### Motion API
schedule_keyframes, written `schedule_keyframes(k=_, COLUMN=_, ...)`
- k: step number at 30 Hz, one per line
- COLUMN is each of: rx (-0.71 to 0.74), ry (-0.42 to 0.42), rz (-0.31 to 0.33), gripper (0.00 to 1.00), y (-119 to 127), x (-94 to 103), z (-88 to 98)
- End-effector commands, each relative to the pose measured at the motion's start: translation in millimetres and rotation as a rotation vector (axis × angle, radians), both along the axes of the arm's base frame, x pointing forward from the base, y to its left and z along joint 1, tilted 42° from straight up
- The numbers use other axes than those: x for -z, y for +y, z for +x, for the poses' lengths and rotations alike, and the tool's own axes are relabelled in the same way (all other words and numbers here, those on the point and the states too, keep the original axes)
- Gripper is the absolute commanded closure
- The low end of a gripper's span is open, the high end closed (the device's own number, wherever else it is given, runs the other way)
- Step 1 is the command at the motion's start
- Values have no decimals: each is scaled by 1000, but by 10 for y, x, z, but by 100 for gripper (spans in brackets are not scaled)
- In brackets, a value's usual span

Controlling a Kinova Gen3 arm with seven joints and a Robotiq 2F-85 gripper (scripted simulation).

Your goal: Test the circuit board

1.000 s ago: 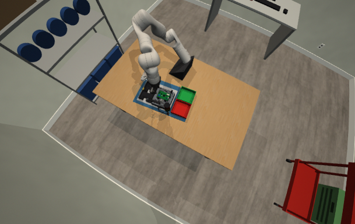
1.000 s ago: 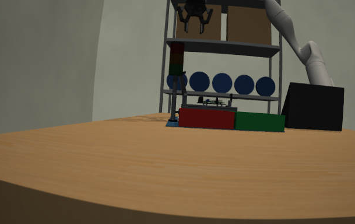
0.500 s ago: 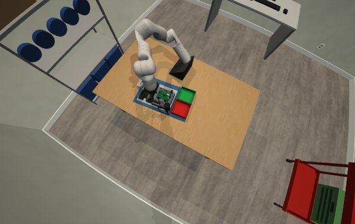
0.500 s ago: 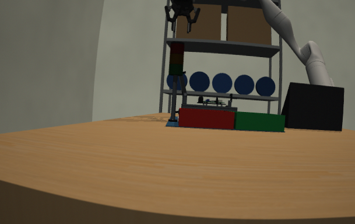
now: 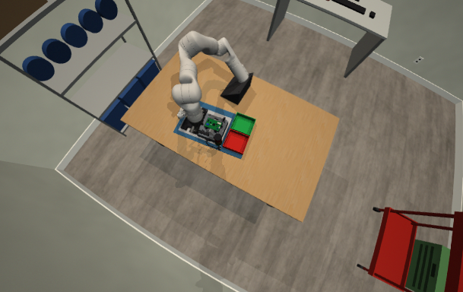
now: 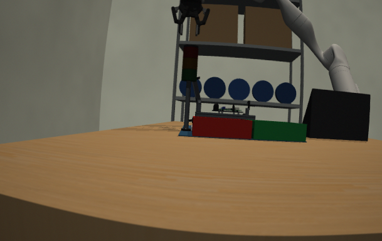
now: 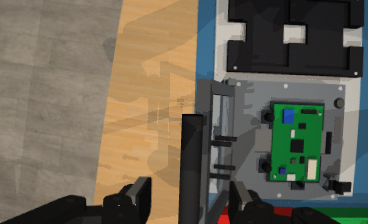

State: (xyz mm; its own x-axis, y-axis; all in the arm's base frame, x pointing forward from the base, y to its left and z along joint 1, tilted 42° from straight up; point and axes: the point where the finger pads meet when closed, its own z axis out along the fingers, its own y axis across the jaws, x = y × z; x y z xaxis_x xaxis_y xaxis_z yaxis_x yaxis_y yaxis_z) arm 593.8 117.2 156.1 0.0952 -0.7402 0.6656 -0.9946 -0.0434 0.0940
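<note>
Now, end effector (image 6: 189, 34) (image 7: 190, 195) parted and empty, lid (image 6: 198, 105) (image 7: 204, 140) up!
Should the board (image 5: 213, 125) (image 6: 230, 110) (image 7: 309, 137) sit off its pins, closing could jam.

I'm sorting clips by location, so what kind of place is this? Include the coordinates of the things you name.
Probably a workshop or electronics test area: a circuit board (image 5: 214, 124) (image 7: 297, 142) sits in a tester, with red (image 5: 236, 141) (image 6: 222, 127) and green bins (image 5: 242, 124) (image 6: 279, 130) beside it and storage shelving (image 6: 240, 46) behind.
</note>
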Motion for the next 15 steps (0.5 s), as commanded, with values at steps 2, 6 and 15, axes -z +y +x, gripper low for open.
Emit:
schedule_keyframes(k=2, rx=-1, ry=0, rz=0, gripper=50, y=8, x=14, z=9)
schedule_keyframes(k=6, rx=-1, ry=0, rz=0, gripper=50, y=8, x=14, z=11)
schedule_keyframes(k=15, rx=-1, ry=0, rz=0, gripper=50, y=-17, x=41, z=10)
